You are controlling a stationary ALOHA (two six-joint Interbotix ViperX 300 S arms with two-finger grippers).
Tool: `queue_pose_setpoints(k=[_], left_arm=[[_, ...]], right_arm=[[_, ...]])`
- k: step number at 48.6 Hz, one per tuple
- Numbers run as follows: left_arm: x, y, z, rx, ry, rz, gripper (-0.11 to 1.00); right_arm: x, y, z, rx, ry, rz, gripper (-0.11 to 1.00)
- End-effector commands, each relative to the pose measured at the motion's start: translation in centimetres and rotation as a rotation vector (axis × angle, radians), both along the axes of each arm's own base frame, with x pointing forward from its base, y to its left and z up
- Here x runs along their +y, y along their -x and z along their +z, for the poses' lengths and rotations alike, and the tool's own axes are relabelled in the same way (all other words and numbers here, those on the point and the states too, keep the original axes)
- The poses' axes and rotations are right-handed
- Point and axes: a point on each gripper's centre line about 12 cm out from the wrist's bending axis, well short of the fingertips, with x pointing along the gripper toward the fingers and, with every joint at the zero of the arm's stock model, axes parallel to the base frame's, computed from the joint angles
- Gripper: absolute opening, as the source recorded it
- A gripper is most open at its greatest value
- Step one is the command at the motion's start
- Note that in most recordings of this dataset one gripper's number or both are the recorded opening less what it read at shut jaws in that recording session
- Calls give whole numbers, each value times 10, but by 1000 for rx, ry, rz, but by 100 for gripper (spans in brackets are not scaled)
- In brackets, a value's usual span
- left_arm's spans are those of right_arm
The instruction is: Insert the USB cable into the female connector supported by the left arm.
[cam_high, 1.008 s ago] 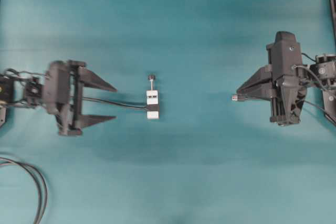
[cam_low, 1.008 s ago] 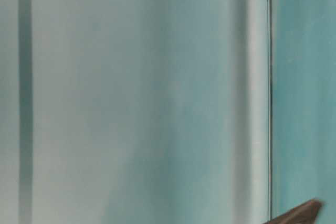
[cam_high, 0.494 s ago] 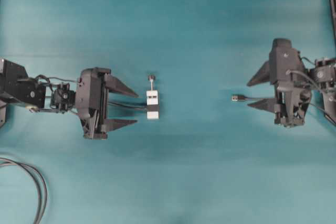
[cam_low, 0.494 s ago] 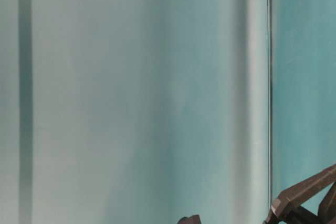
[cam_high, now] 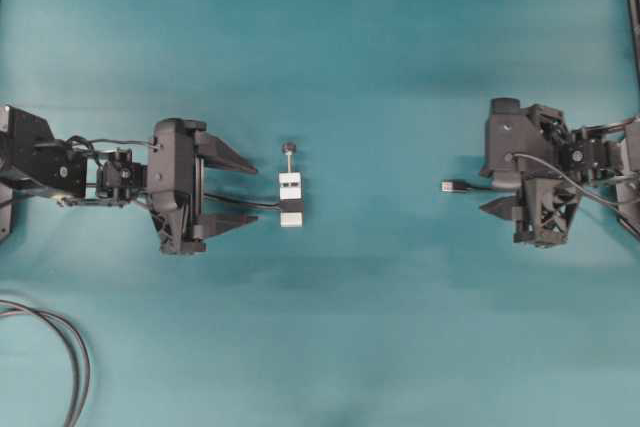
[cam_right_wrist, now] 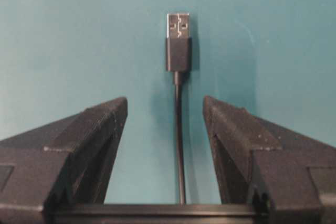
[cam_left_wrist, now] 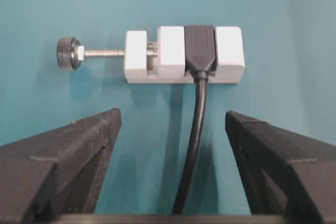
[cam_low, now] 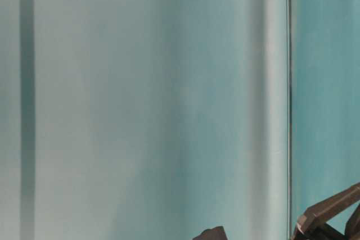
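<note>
Teal tabletop [cam_high: 360, 347] lay bare between the two arms, with only a thicker looped black cable [cam_high: 72, 357] at its lower left corner, well apart from the female connector [cam_high: 290, 198], and nothing blocked the line from that connector to the USB cable [cam_high: 455, 187]. The left gripper [cam_high: 232, 192] had its jaws spread wide, the connector lying flat just beyond its fingertips [cam_left_wrist: 107, 121], untouched, its cord running back between them. The right gripper [cam_high: 492, 187] was also parted, the plug lying free ahead; no readable writing appeared.
</note>
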Motion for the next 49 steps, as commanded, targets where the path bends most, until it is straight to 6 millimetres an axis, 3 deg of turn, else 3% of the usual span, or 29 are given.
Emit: queue_pose_setpoints(k=[1, 15, 38, 49], left_arm=[[0, -4, 5, -17, 11, 6, 89], [0, -7, 7, -28, 11, 6, 89], [-8, -6, 5, -3, 19, -12, 89], [-9, -7, 6, -6, 26, -11, 89]], right_arm=[[-1, -14, 7, -40, 2, -1, 62], [-1, -36, -7, 20, 2, 0, 61], [-1, -22, -22, 170, 2, -1, 43], [-1, -18, -23, 196, 2, -1, 42]])
